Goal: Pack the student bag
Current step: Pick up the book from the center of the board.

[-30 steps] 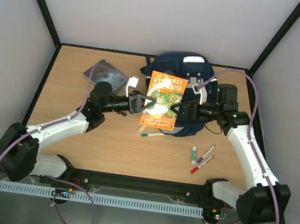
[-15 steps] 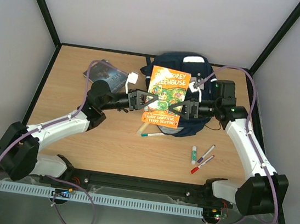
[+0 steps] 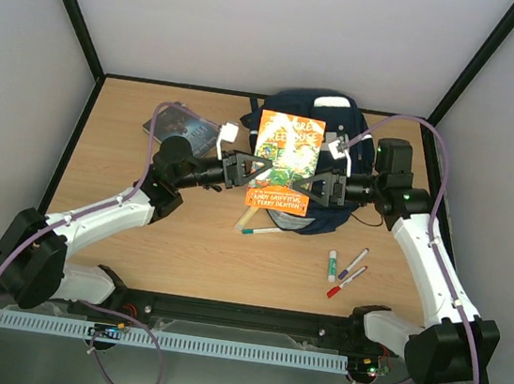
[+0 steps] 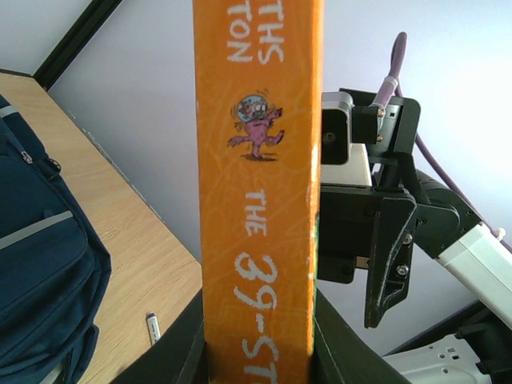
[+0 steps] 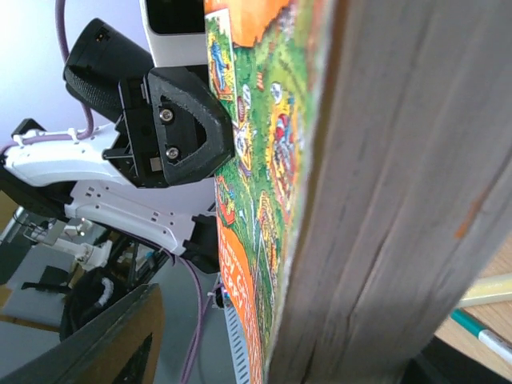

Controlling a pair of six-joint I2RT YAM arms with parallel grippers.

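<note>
The orange book [image 3: 284, 163] has tipped up in the last second, its top edge leaning toward the student bag [image 3: 302, 103]. Your right jaws have opened wide around its right edge; they do not grip yet. Your left jaws clamp the spine. Insertion looks near. The bag lies upper centre on the desk [image 3: 139, 224], long axis up-frame, grey-white patch farthest.

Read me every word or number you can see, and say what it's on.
"THE 39-ST", cut off: spine of the orange book.
"THS" and "TON", cut off: same spine.
"ANDY GRIFFITHS", "TERRY DENTON": its front cover.
Cover title, dark book, markers: too blurred to read.
</note>
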